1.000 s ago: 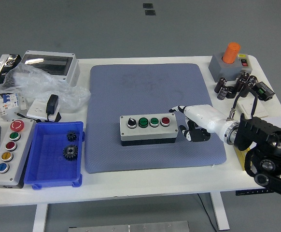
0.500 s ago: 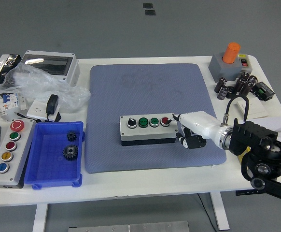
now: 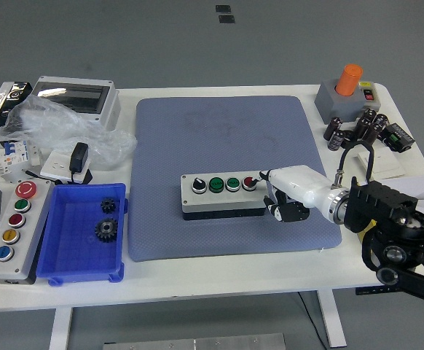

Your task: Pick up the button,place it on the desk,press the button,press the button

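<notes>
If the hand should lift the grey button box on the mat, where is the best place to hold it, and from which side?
Probably across the long front and back walls of the button box, coming from above near its right end, beside the right hand. The box lies flat and is long and narrow; its top carries buttons, so the plain side walls seem safer.

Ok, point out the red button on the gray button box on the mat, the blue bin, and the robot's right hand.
red button [image 3: 249,182], head view, on its round red cap.
blue bin [image 3: 65,273], head view, on its near rim.
right hand [image 3: 285,191], head view, on the middle of the hand beside the box's right end.
</notes>
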Robot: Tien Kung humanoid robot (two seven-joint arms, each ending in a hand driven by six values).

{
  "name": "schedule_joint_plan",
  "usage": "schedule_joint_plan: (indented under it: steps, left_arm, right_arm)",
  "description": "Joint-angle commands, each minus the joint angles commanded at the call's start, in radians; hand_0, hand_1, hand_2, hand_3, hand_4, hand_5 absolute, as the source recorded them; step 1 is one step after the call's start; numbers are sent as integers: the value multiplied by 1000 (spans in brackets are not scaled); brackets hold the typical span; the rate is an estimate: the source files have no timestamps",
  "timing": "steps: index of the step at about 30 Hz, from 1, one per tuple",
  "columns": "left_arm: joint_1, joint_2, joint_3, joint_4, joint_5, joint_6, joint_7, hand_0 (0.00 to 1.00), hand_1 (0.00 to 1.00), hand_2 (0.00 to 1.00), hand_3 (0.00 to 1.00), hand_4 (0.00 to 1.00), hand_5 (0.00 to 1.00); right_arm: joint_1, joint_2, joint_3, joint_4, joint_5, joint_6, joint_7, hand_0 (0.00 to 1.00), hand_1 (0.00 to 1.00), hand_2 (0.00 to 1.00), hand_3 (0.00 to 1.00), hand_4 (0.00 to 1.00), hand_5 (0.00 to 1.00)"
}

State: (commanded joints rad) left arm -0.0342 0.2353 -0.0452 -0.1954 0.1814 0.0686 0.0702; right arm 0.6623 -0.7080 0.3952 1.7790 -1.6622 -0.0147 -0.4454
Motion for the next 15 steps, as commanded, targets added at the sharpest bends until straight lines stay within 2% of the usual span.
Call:
schedule_joint_plan:
  steps: [15]
  left_arm:
    - [-1, 2, 5, 0, -3, -3, 0, 671, 705, 632, 638, 587, 378]
  right_arm:
    - [14, 40, -2, 0, 16, -11, 4, 422, 390, 236, 766, 353, 2]
